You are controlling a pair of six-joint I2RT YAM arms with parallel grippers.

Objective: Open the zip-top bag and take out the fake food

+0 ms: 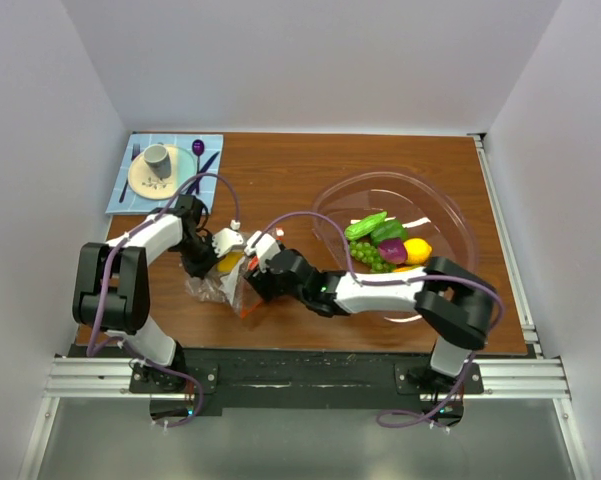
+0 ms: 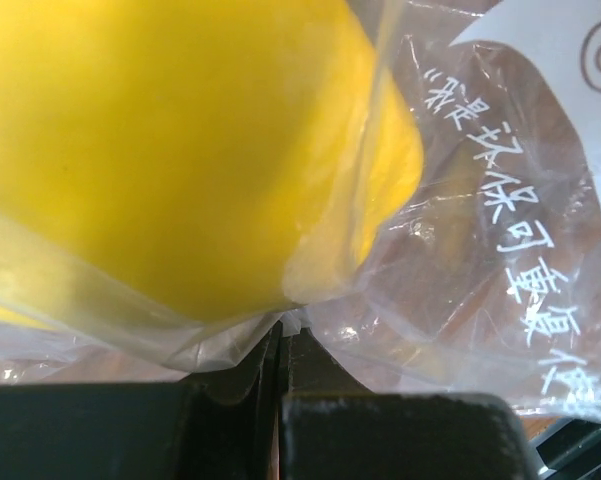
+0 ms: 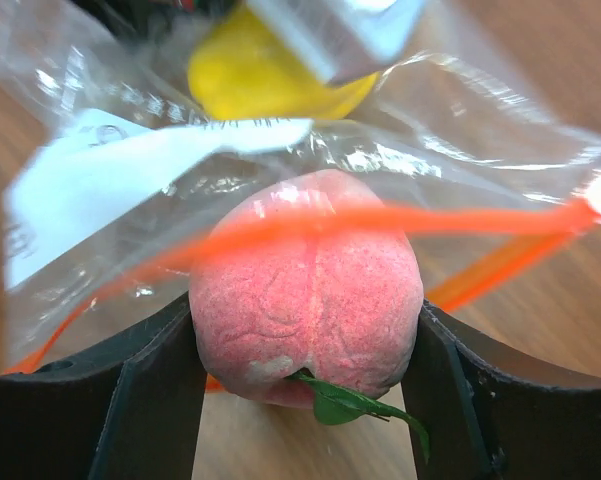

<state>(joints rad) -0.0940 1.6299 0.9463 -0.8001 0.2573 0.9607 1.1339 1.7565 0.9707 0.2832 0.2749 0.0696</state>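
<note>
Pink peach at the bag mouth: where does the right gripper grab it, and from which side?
Across the widest middle of the peach, squeezing its rounded flanks. Come straight in through the open mouth of the zip-top bag, between the orange zip strips. The right gripper brackets it so; keep off the leaf underneath.

The zip-top bag (image 3: 480, 180) is clear plastic with an orange-red zip strip, a white label patch and white printed characters. The fruit (image 2: 180, 150) seen through it is bright, glossy yellow. The peach (image 3: 305, 290) is mottled pink-red with a green leaf. The bowl (image 1: 442, 205) is clear with a pinkish tint, and the pieces in it are green, purple and yellow. The table (image 1: 280, 170) is reddish-brown woodgrain. The mat (image 1: 118, 200) is pale blue checks, the plate (image 1: 140, 185) cream, the cup (image 1: 157, 157) grey and the spoon (image 1: 198, 148) purple.
</note>
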